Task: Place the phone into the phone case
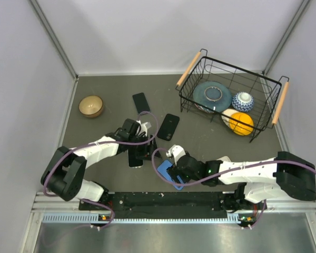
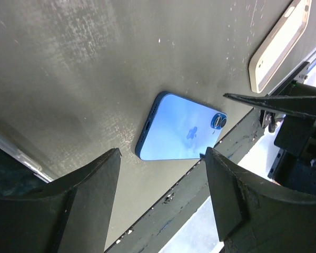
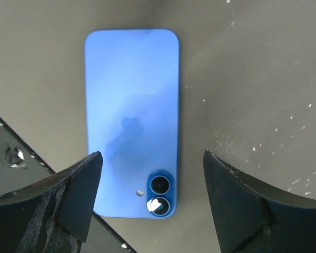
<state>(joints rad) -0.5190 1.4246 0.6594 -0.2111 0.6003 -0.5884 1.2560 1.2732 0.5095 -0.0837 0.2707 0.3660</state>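
The blue phone (image 3: 130,105) lies back up on the dark table, its camera lenses toward my right wrist. It sits close to the table's front edge (image 1: 168,175) (image 2: 179,129). My right gripper (image 3: 152,158) (image 1: 175,169) hovers over the phone's lens end, open, one finger on each side and nothing held. My left gripper (image 2: 162,153) (image 1: 145,149) is open and empty, a little to the left of the phone. A cream phone case (image 2: 279,45) lies flat beyond the phone in the left wrist view. I cannot make it out in the top view.
Two black phone-shaped slabs (image 1: 141,101) (image 1: 168,126) lie mid-table, and a third dark one (image 1: 135,159) is under my left gripper. A wooden bowl (image 1: 91,105) stands at the back left. A wire basket (image 1: 192,68) at the back right holds dishes and an orange bowl. The front rail (image 2: 221,158) runs just beside the phone.
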